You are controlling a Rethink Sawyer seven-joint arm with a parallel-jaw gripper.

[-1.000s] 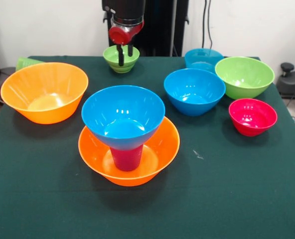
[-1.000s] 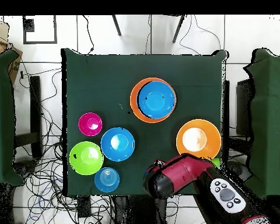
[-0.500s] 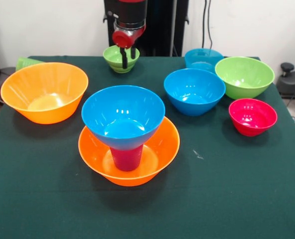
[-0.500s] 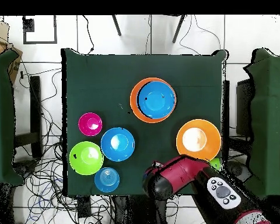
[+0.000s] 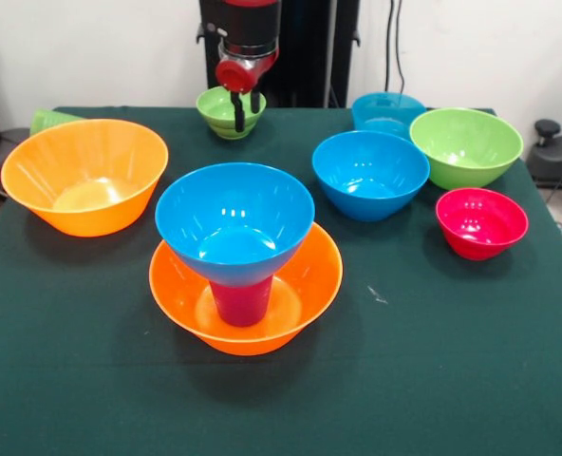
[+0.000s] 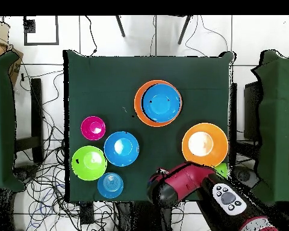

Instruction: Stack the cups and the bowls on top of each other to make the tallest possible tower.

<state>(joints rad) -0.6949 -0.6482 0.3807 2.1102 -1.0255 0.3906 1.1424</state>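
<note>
Tower stands upright near the table's middle: magenta cup mouth-down in an orange bowl, blue bowl mouth-up on top. My gripper hangs at the small lime bowl by the far edge, fingers wide open.

My arm is red and black over a dark green cloth. The tower runs orange bowl, magenta cup, blue bowl. Another orange bowl sits beside a light green cup. I see a small lime bowl, a big lime bowl, a blue bowl, a teal bowl and a red-pink bowl.
</note>
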